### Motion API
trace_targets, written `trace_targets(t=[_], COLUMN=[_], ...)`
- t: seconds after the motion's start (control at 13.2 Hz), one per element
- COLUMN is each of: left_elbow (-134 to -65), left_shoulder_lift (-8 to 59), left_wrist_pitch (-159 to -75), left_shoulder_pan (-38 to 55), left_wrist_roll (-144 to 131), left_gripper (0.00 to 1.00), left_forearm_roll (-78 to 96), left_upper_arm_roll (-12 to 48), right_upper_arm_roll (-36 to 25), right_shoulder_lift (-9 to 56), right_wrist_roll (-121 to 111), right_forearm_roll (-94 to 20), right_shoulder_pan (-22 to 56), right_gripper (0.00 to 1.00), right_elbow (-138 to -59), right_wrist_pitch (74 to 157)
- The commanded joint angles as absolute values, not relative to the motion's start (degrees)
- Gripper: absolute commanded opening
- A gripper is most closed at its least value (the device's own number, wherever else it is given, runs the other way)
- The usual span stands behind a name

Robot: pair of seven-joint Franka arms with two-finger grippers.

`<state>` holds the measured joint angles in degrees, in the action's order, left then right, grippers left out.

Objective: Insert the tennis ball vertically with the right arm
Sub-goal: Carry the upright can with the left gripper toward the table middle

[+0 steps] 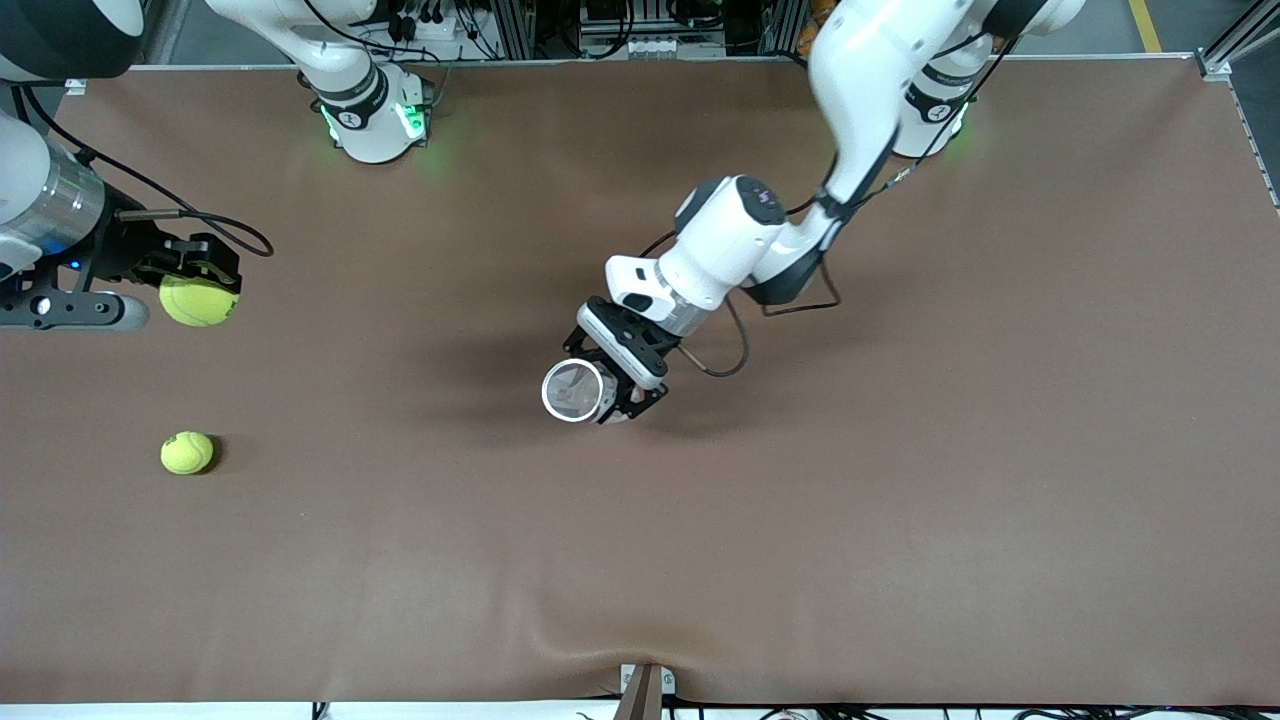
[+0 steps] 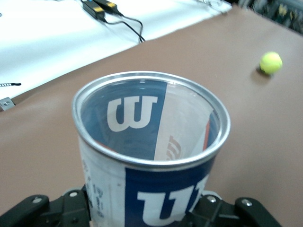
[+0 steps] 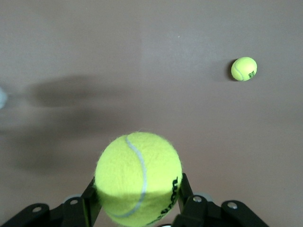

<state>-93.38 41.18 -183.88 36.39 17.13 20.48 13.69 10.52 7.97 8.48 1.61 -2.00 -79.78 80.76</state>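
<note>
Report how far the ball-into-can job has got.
Done: the right gripper is shut on a tennis ball and holds it up over the right arm's end of the table. In hand: the left gripper holds the open can upright over mid-table, mouth up. Left: carry the ball over the can and lower it in. A second ball lies on the table, untouched.

A wide table [image 1: 900,520] under brown cloth fills the view — cabling and metal framing [image 1: 620,25] along its top edge.
</note>
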Motion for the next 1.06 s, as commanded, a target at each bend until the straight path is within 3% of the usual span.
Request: trace_targets(t=[0.0,0.38,0.99], left_elbow=[-91.93,-91.76,-91.06], left_shoulder_lift=[46.21,49.74,52.73], left_wrist_pitch=[-194.03,-203.02,-203.64], left_shoulder_pan=[39.72,44.99,48.34], left_wrist_roll=[14.77,13.98,13.71], left_gripper=[0.67,0.69,0.7], left_forearm_roll=[23.98,30.66,33.31], left_upper_arm_roll=[13.62,13.62,13.01], right_upper_arm_roll=[10.81,10.81,10.99], right_shoulder_lift=[8.53,8.88,9.93], right_wrist_roll=[7.82,8.26,14.57], right_forearm_roll=[1.67,1.93,1.05], right_shoulder_pan=[-2.46,-2.02,0.52], right_gripper=[0.0,0.0,0.0], right_elbow=[-78.22,-78.31,-79.27], right_wrist_pitch=[79.63,80.77,86.57])
